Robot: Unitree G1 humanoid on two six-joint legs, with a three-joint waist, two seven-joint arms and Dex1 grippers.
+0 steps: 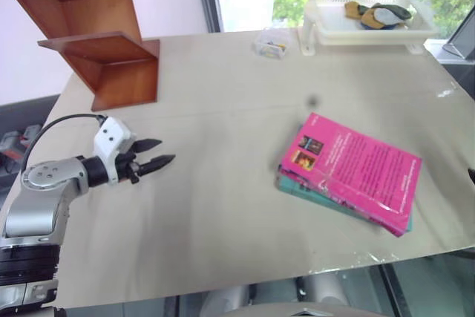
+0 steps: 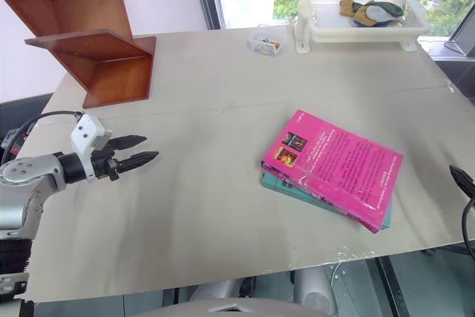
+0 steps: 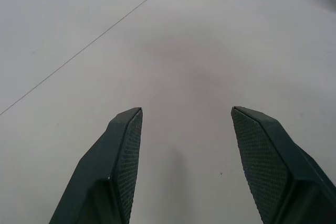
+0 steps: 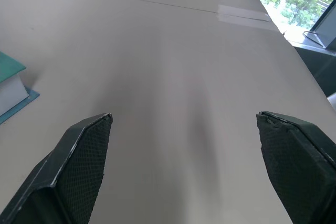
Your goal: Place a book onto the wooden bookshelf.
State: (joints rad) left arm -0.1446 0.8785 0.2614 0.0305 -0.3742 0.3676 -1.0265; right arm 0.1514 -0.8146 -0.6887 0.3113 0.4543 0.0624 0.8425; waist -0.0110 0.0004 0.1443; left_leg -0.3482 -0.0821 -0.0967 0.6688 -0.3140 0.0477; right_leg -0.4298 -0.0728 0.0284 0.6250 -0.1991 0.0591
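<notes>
**On the table, both grippers empty, book untouched**

Far left at the back, the bookshelf [image 1: 104, 50] stands on the table [image 1: 215, 213] edge, reddish-brown, its slanted sides rising out of view, the lower shelf bare. Just in front of it, the left gripper [image 1: 152, 161] hovers over bare tabletop, pointing across toward the right, its two black fingers [image 3: 123, 161] parted with nothing between them. The wrist view confirms it: plain beige surface in the gap, no contact.

Moving to the middle, at the far edge, a small clear box [image 1: 271, 44] sits beside a white basket [image 1: 319, 27] with some cloth-like items in it, up against the window.

Right of centre now, the book [image 1: 356, 168], bright pink with white text and two small pictures at the near-left corner, lies flat on top of a teal book [image 1: 297, 187], cover up, well apart from the shelf.

Far right, the right gripper [image 4: 184, 150] hangs spread wide over bare table, gripping nothing, the teal book's corner just off to one side of its fingers.
</notes>
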